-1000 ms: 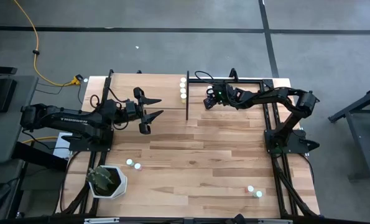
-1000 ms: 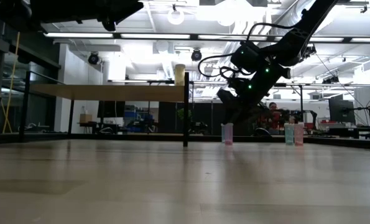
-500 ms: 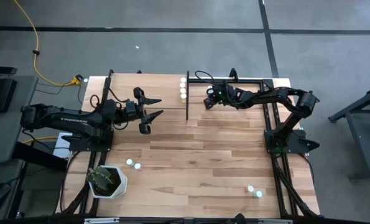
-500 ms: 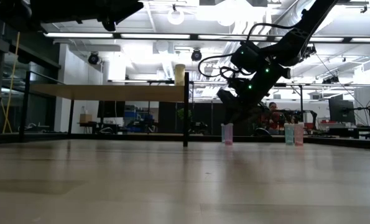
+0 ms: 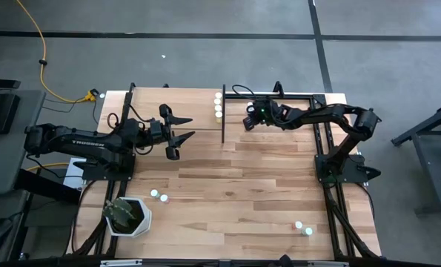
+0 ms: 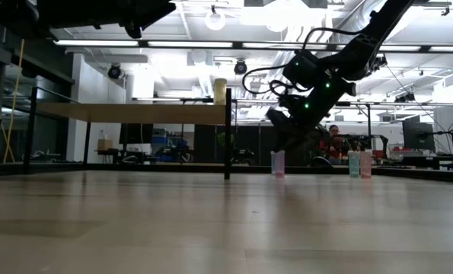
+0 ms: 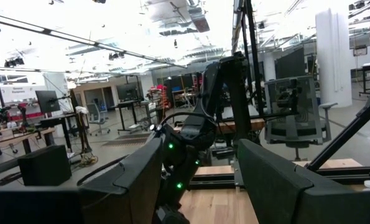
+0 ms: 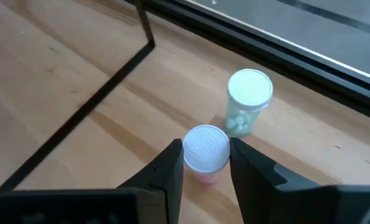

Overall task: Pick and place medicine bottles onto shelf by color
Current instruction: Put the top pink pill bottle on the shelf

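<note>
My right gripper [image 5: 247, 119] is low at the table's far right, inside a black frame, shut on a pink bottle with a white cap [image 8: 206, 149] that stands on the table [image 6: 278, 164]. A pale green bottle [image 8: 249, 94] stands just beyond it. The light-wood shelf [image 5: 176, 100] stands at the far left. Several white and yellowish bottles [image 5: 218, 106] stand in a row along its right edge. My left gripper [image 5: 184, 126] is open and empty above the shelf's near edge. My right gripper has the pink bottle's white cap [image 8: 204, 142] between its two fingers, one on each side. The fingers [image 8: 172, 163] come slanting down from above. The bottle stands upright with its base on the table.
Two bottles [image 5: 158, 196] stand near a white pot with a plant [image 5: 127, 215] at the near left. Two more [image 5: 303, 228] stand at the near right. Black frame posts [image 5: 223, 119] rise at the shelf's right edge. The table's middle is bare wood.
</note>
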Controlling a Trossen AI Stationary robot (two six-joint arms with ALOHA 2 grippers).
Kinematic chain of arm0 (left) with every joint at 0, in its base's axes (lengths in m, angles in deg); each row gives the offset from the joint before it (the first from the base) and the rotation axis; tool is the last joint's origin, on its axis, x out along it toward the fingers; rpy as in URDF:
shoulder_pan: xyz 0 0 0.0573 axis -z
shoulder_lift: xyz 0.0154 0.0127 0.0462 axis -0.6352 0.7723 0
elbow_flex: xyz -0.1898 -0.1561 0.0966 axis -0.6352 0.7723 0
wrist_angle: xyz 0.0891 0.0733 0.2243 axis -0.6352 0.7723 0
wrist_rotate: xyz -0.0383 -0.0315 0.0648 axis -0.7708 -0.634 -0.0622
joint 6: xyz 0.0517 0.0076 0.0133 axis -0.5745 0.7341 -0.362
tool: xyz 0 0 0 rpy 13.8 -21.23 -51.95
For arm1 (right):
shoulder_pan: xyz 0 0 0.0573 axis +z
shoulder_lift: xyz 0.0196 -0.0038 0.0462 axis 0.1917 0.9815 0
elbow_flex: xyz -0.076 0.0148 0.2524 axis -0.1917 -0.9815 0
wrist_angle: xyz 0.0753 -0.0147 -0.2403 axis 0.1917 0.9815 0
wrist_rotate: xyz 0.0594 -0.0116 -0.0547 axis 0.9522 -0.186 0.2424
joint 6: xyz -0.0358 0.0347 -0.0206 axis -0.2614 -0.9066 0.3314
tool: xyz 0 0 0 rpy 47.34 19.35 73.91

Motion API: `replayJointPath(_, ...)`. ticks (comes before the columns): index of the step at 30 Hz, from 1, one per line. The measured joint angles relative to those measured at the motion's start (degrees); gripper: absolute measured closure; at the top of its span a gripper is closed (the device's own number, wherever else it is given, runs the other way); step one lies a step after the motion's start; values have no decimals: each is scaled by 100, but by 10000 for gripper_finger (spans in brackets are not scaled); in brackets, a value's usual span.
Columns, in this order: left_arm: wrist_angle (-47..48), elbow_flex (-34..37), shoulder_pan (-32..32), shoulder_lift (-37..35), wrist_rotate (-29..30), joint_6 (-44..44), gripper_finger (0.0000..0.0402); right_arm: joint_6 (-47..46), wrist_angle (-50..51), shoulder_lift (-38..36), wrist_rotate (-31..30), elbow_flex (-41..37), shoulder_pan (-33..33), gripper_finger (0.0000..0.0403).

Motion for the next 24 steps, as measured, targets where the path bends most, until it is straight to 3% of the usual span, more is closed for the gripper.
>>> replayJointPath(6, 0, 2, 0, 0, 0, 0, 202, 210, 444, -645, 168, -2, 59, 300)
replayJointPath(16, -20, 0, 0, -5, -2, 0, 202, 1068, 715, -2530, 164, 352, 572, 300)
replayJointPath(20, -28, 0, 4, -9, 0, 5, 202, 1536, 972, -2498, 166, 1157, 847, 300)
replayJointPath(24, -62, 0, 4, -11, -2, 85, 202, 2182, 1336, -1901, 168, 2154, 1114, 300)
